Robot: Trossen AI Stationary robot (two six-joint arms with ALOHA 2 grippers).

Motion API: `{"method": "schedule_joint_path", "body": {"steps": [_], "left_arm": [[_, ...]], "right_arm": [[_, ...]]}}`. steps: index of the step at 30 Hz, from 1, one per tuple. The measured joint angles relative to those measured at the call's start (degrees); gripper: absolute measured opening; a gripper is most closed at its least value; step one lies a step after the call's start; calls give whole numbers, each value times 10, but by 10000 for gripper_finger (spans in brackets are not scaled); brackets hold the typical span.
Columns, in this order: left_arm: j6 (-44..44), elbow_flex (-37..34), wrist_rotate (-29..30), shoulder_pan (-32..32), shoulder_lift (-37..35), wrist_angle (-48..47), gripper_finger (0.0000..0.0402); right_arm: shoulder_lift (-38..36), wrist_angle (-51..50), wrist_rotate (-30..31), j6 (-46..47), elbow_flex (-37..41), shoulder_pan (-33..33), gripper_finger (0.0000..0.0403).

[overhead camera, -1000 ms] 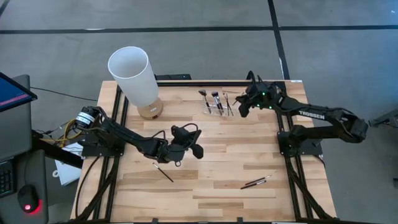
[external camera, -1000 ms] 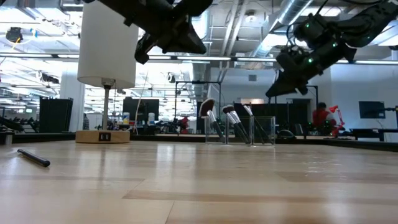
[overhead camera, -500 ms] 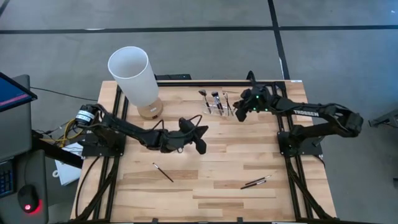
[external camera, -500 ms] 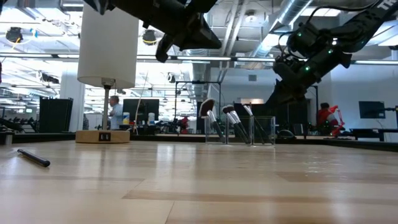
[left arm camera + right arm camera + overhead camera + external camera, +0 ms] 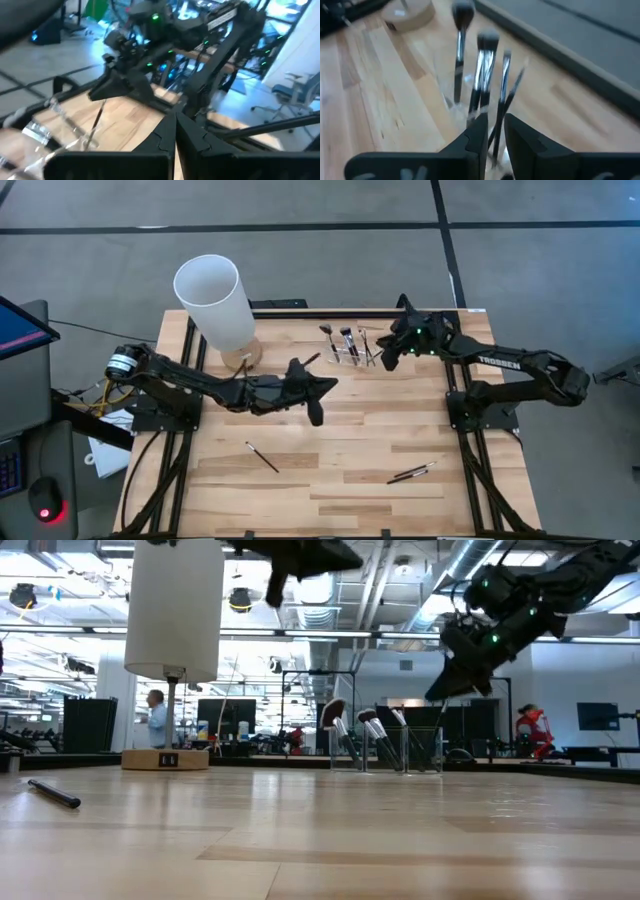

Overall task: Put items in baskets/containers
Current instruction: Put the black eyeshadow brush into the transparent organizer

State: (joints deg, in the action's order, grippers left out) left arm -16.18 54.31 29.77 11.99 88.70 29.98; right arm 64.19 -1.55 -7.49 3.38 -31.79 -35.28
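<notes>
Brushes (image 5: pixel 345 343) stand in the holder (image 5: pixel 348 356), just beside the right gripper (image 5: pixel 384 359), whose fingers are slightly parted. Left gripper (image 5: pixel 315 414), closed, hovers near the holder.

A clear brush holder (image 5: pixel 385 748) is seen standing far back on the wooden table (image 5: pixel 320 840), with several makeup brushes (image 5: pixel 372 736) leaned upright in it, one of them fan-headed. The right gripper (image 5: pixel 447 683) is held in the air just above and to the right of the holder, while the left gripper (image 5: pixel 300 558) is raised at the top edge of the picture. A single brush (image 5: pixel 54 793) is left lying at the near left, and a tall white cylinder (image 5: pixel 173 608) on a wooden base (image 5: pixel 166 759) is noted behind it, with people visible in the room beyond.
</notes>
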Motion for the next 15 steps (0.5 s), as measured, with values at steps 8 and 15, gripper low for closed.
{"method": "schedule_joint_path", "body": {"steps": [8, 15], "left_arm": [[35, -24, -1, 13, -60, -21, 6], [35, -67, -1, 18, -109, -21, 6]], "right_arm": [[-60, -144, 2, -3, -95, -3, 56], [-89, -346, -1, 10, -136, 46, 56]]}}
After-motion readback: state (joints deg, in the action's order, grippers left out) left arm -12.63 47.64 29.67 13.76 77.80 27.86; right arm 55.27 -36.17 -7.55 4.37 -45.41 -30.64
